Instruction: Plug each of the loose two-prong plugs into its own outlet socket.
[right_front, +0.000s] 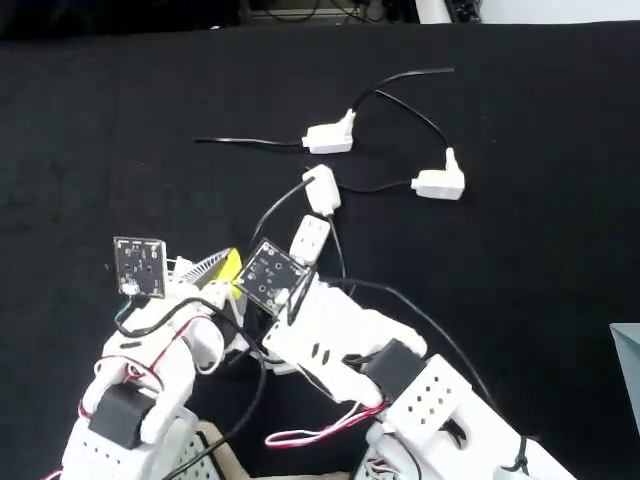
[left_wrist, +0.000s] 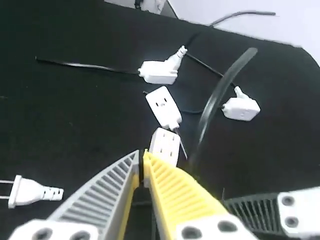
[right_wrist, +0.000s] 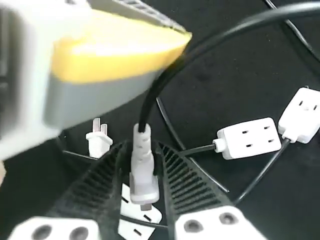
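Note:
In the right wrist view my right gripper (right_wrist: 141, 149) is shut on a white two-prong plug (right_wrist: 142, 175), whose black cable (right_wrist: 165, 85) arcs away from it. A second white plug (right_wrist: 98, 141) lies loose on the black table beside it. My left gripper (left_wrist: 142, 154), with one grey and one yellow finger, is shut with nothing visible between its tips. Just beyond those tips lies a white outlet socket (left_wrist: 165, 144), with another socket (left_wrist: 163, 106) farther out. From above, both sockets (right_front: 310, 238) (right_front: 322, 188) lie in front of the two arms.
Two white outlet sockets with plugs already in them and thin black wires lie farther back. A loose white plug (left_wrist: 27, 191) rests on the table beside the left gripper. The left gripper's yellow finger (right_wrist: 115, 50) hangs close over the right gripper. Black cables cross between the arms.

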